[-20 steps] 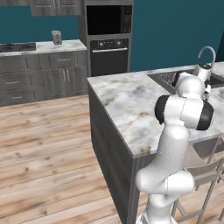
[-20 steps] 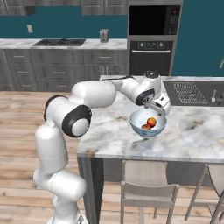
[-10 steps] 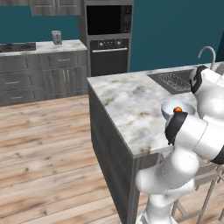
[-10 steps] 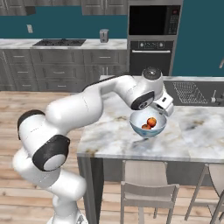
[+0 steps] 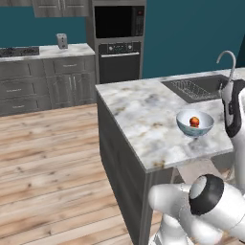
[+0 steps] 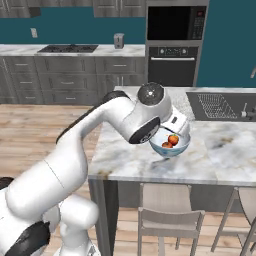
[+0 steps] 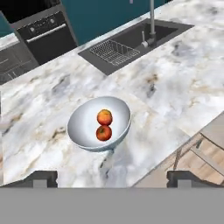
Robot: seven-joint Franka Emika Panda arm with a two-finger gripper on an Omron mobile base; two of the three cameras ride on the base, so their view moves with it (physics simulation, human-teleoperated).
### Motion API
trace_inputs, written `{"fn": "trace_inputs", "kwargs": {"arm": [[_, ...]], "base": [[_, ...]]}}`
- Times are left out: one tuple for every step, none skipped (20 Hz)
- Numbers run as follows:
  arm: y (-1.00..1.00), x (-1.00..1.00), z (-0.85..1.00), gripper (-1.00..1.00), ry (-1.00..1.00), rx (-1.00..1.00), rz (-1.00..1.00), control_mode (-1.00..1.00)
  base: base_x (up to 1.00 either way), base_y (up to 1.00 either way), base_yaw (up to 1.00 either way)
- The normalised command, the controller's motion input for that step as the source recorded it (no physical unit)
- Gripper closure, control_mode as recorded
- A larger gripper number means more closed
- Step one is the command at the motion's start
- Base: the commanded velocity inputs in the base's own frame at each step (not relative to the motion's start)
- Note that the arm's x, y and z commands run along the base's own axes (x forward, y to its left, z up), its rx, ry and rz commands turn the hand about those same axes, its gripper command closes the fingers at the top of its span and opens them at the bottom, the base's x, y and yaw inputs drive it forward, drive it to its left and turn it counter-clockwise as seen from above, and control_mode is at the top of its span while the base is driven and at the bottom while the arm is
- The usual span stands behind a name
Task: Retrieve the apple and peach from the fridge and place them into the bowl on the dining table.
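Note:
The pale glossy bowl (image 7: 83,129) stands on the marble dining table (image 7: 52,98), near its edge. Two small round fruits lie in it, touching. The redder one is the apple (image 7: 103,133) and the more orange one is the peach (image 7: 104,117). My gripper (image 7: 112,179) hangs above and a little back from the bowl, open, with nothing between its widely spread fingertips (image 7: 41,178). The bowl (image 5: 194,125) also shows by the table's near edge with a fruit in it, and again as the bowl (image 6: 170,147) half behind my arm. The fridge is out of view.
A sink with a wire rack (image 7: 116,51) and a faucet (image 7: 152,19) is set into the table beyond the bowl. Chairs (image 6: 170,220) stand under the table's edge. A wall oven (image 5: 117,45) and grey cabinets (image 5: 43,83) line the far wall across the wooden floor.
The arm has swung and the hand has drawn up and back from the bowl, which now shows in the left base view. The fruits stay in the bowl and the gripper stays open.

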Motion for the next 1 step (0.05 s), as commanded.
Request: {"fn": "trace_inputs", "kwargs": {"arm": [[0.59,-1.0,0.5,-1.0,-0.22,-0.14,0.0,-1.0]], "base": [[0.0,0.0,0.0]]}}
